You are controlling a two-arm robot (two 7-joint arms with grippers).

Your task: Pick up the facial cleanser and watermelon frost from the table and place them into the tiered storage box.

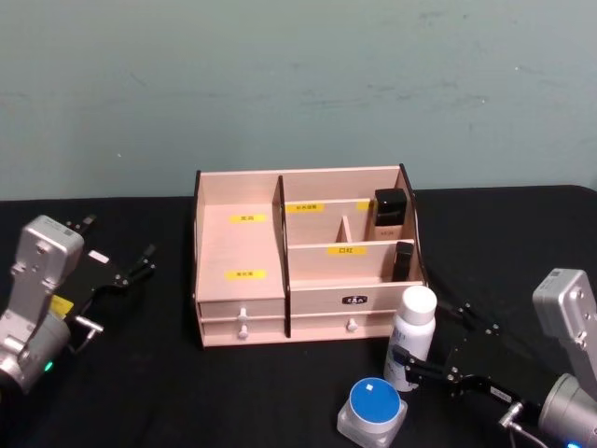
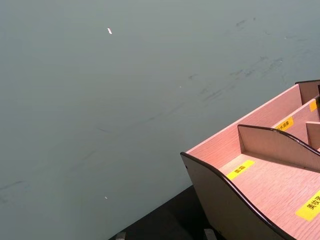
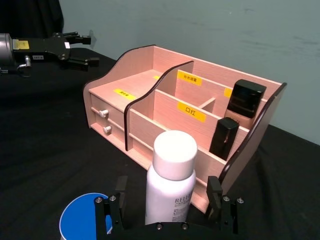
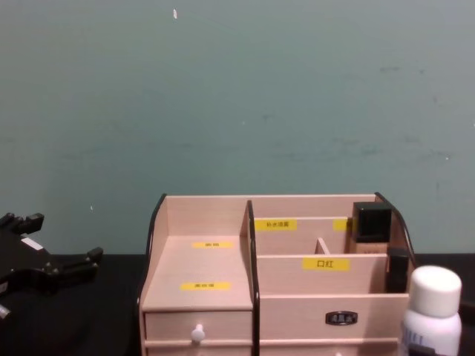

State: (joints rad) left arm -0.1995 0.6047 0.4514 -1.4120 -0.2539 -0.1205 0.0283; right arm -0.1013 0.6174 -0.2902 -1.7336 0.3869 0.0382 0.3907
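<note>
the right claw [image 1: 420,332] is down at the near right of the black table [image 1: 140,373], its fingers spread to either side of the facial cleanser [image 1: 411,336]. from the right wrist view the bottle [image 3: 170,185] stands upright between the two fingers [image 3: 216,199] with a gap showing on each side, so the claw [image 3: 167,200] is released and not yet gripping. the cleanser stands just in front of the tiered storage box [image 1: 326,301], near its right front corner. in the chest view its white cap [image 4: 436,289] rises at the low right, in front of the box [image 4: 297,315].

the watermelon frost [image 1: 371,409] sits on the table just beside the cleanser, nearer to the robot and slightly left of it, blue lid up, apart from the claw.

the box stands in the middle of the table with its drawers facing the robot. two dark cosmetic bottles stand in its right-hand compartments: one [image 1: 390,207] at the back, one [image 1: 403,261] in the front slot.

the left claw [image 1: 119,237] hangs over the far left of the table, well apart from the box, its fingers parted and gripping nothing.
</note>
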